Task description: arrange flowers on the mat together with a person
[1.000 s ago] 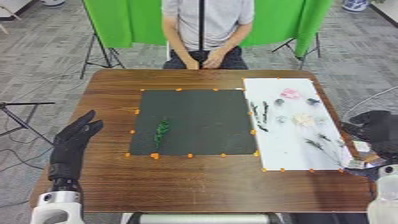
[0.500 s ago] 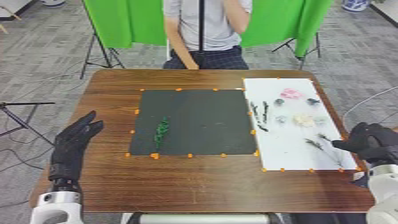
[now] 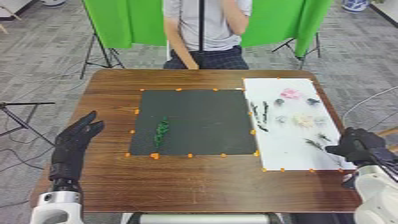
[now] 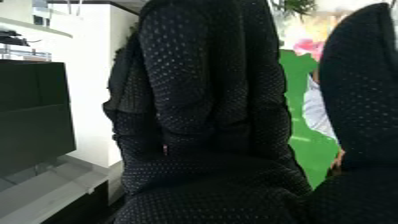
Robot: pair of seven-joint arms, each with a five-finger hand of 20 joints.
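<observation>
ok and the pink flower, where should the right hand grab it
Probably low round its sides, from above: the pink flower looks compact and rounded, with no clear stem to pinch. I'd bring the right hand in over the near side, above the two small dark blooms lying nearer.

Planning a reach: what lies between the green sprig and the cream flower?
In the head view, dark twigs and a pale bluish bloom, on the white sheet.

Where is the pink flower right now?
In the head view, the pink flower lies on the far part of the white sheet, right of the dark mat and beyond the pale yellow flower.
</observation>
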